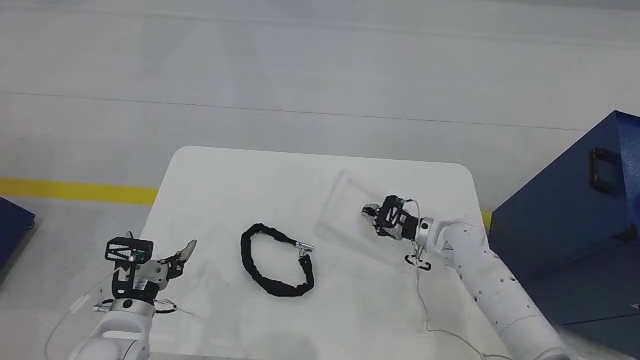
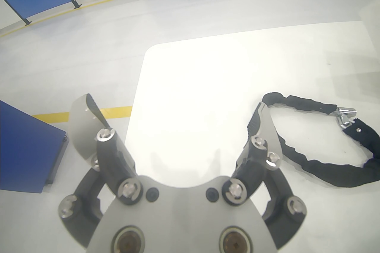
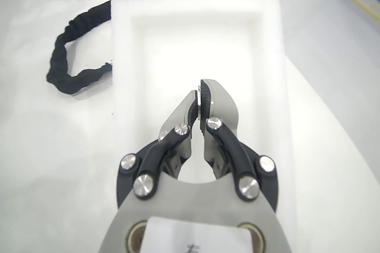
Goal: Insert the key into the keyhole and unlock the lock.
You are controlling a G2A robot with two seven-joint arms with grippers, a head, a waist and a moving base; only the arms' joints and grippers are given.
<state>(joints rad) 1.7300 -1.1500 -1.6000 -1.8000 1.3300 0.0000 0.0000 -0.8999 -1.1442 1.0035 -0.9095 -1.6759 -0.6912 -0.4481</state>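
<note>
The key (image 3: 198, 85) is small, thin and stiff, and likely slick metal, so it is best gripped flat by its head with the blade left free to enter the keyhole. Any twist between the pads would spoil the line-up. The right pincer (image 3: 198, 91) is closed down narrow over the white foam tray (image 3: 267, 28), and a sliver of bright metal at its tips is probably that key. Too little shows to tell its shape. The chain lock (image 2: 299, 102) lies in a loose loop near the middle of the table (image 1: 250, 175), just beside the tray. It is a chain in a wrinkled black fabric sleeve, which looks heavy for its size and limp, so it will slump and slide unless pinned. The firm place to hold is the silver metal lock body, not the soft sleeve. The keyhole itself cannot be made out. The left pincer (image 2: 175, 110) is spread wide with nothing in it, near the table's front left corner, with the loop close to one of its fingers.
</note>
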